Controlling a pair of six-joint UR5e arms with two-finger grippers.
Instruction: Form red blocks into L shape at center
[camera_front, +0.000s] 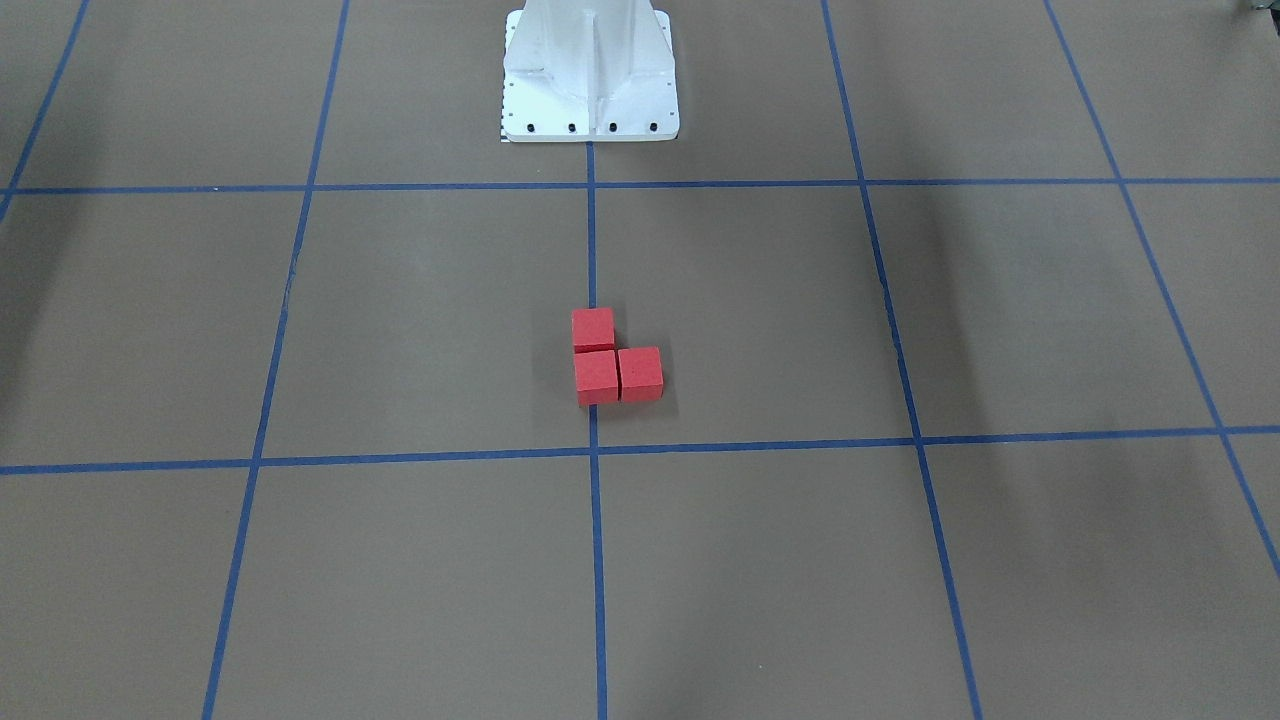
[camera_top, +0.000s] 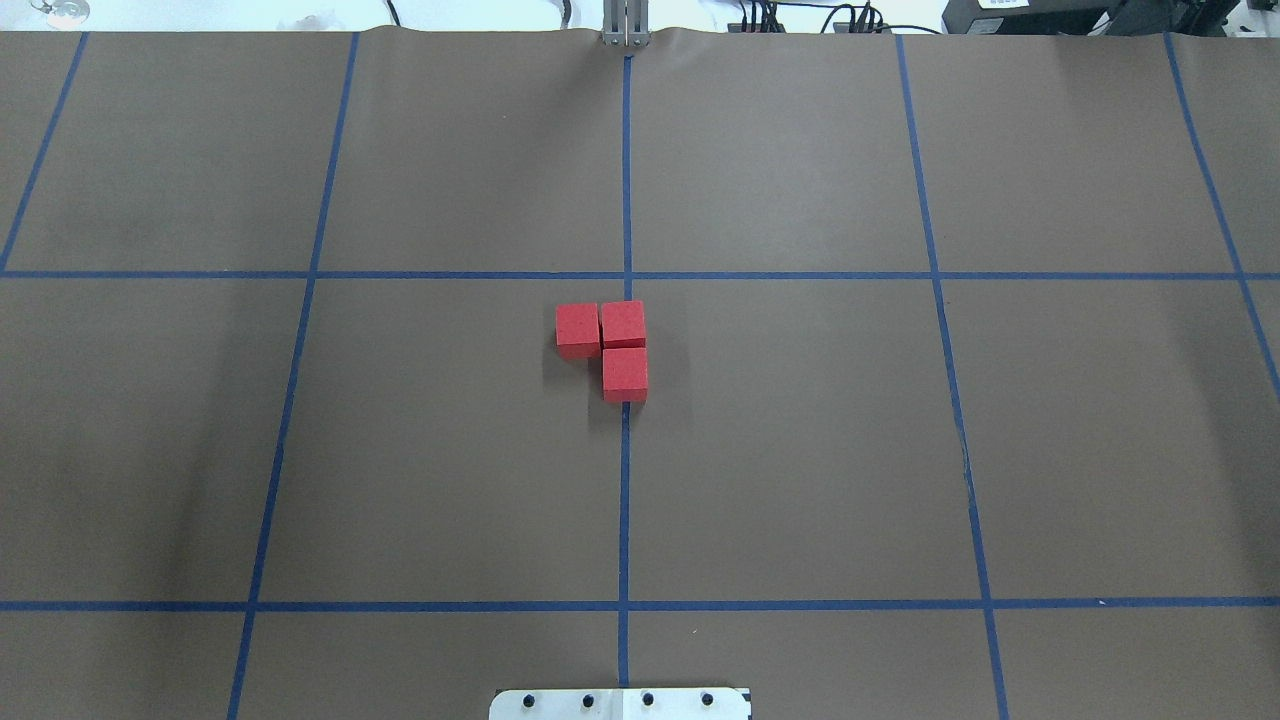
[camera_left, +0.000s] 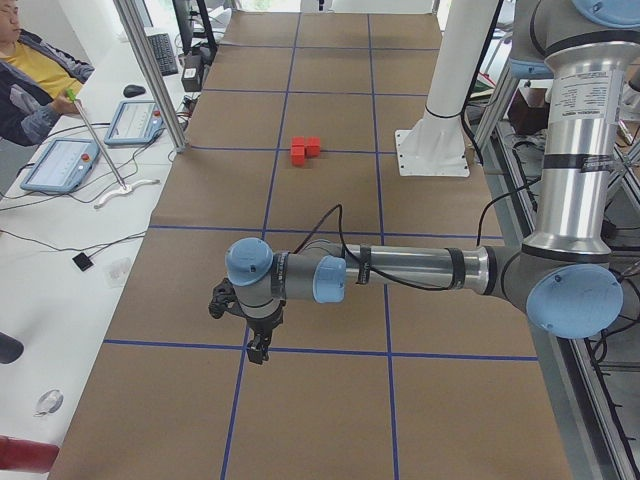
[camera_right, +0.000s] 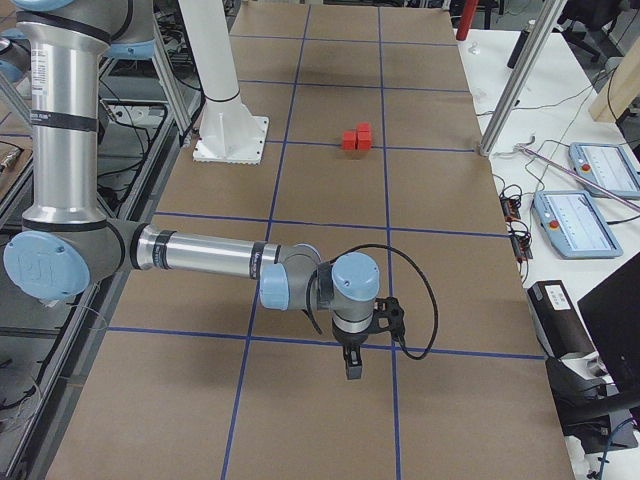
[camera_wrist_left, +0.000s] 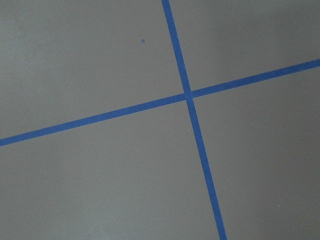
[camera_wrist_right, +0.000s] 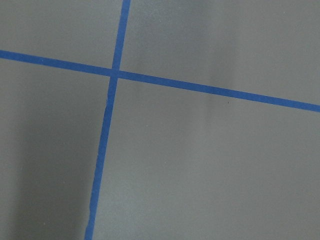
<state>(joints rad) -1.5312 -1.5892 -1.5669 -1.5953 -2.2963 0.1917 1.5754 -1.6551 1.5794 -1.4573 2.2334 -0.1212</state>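
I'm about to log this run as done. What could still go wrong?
1. The red blocks touch in an L, so a nudge to one would likely shift the others.
2. The left gripper and right gripper hang well above the table's ends; a low sweep inward could hit the L.
3. One end block looks slightly out of line, which a strict check might reject.

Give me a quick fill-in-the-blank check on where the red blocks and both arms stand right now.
1. The ___ red blocks touch one another in an L shape.
2. Two of them sit on the blue tape line; the third lies on the robot's ___ side of it.
3. Of these blocks, ___ is held by the left gripper or the right gripper.

Missing words: three; left; none.
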